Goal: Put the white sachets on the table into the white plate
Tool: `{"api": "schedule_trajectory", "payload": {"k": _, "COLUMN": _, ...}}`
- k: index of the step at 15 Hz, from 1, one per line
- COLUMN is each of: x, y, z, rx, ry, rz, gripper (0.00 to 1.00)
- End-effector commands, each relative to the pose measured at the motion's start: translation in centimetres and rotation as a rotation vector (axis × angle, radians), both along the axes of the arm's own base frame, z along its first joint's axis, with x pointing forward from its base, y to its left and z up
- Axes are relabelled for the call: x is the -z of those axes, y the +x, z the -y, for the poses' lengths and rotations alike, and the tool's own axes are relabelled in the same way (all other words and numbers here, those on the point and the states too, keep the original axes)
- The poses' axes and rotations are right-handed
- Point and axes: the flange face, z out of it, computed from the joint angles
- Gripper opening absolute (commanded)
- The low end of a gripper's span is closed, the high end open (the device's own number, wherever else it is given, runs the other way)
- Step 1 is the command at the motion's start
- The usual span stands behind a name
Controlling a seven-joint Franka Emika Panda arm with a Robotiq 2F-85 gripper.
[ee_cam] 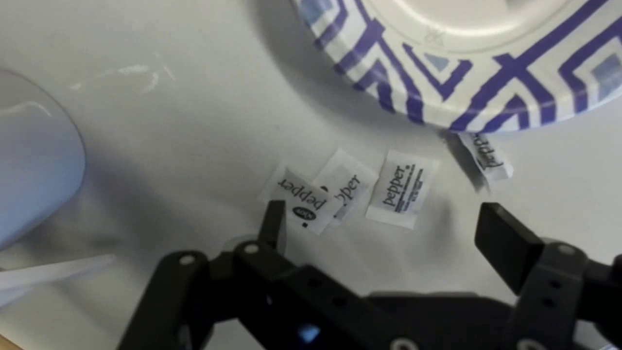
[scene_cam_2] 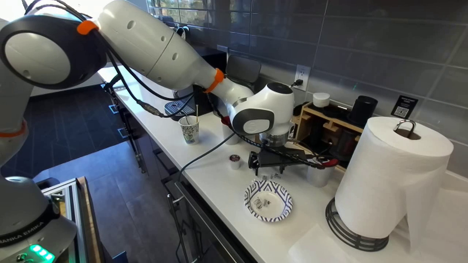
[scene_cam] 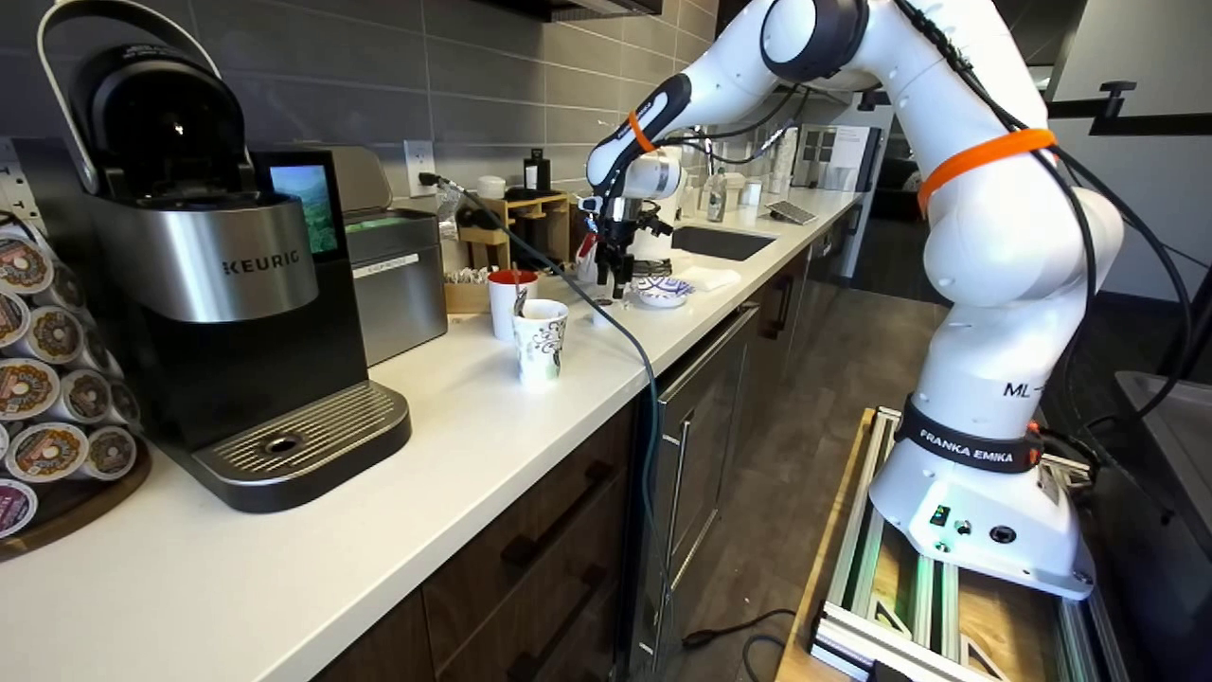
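Observation:
Several white pepper sachets lie on the off-white table. In the wrist view, a left sachet overlaps a middle sachet. A right sachet lies flat beside them. Another sachet is partly hidden by the plate's rim. The white plate has a blue-purple patterned rim; it also shows in both exterior views. Small printed sachets lie in it. My gripper is open and empty above the sachets, beside the plate; it points down in both exterior views.
A white container stands close beside the gripper. A coffee pod is on its other side. A patterned cup and a red-rimmed cup stand farther along. A paper towel roll stands near the plate. A cable crosses the table.

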Motion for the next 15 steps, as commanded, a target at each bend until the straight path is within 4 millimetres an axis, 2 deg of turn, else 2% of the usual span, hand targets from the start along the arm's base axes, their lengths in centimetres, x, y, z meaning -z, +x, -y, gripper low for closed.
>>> {"api": "schedule_trajectory", "payload": {"k": 1, "x": 0.7, "y": 0.7, "z": -0.4, "rx": -0.062, "ry": -0.065, "rz": -0.022, "gripper": 1.0}}
{"api": "schedule_trajectory", "payload": {"k": 11, "x": 2.6, "y": 2.7, "z": -0.3, "rx": -0.1, "ry": -0.108, "rz": -0.047, "gripper": 1.0}}
{"api": "schedule_trajectory", "payload": {"k": 12, "x": 2.8, "y": 2.8, "z": -0.3, "rx": -0.099, "ry": -0.11, "rz": -0.05, "gripper": 0.92}}
{"api": "schedule_trajectory", "payload": {"k": 14, "x": 2.9, "y": 2.9, "z": -0.2, "rx": -0.097, "ry": -0.109, "rz": -0.058, "gripper": 0.66}}
{"api": "schedule_trajectory", "payload": {"k": 15, "x": 2.8, "y": 3.0, "z": -0.1, "rx": -0.094, "ry": -0.112, "rz": -0.058, "gripper": 0.6}}
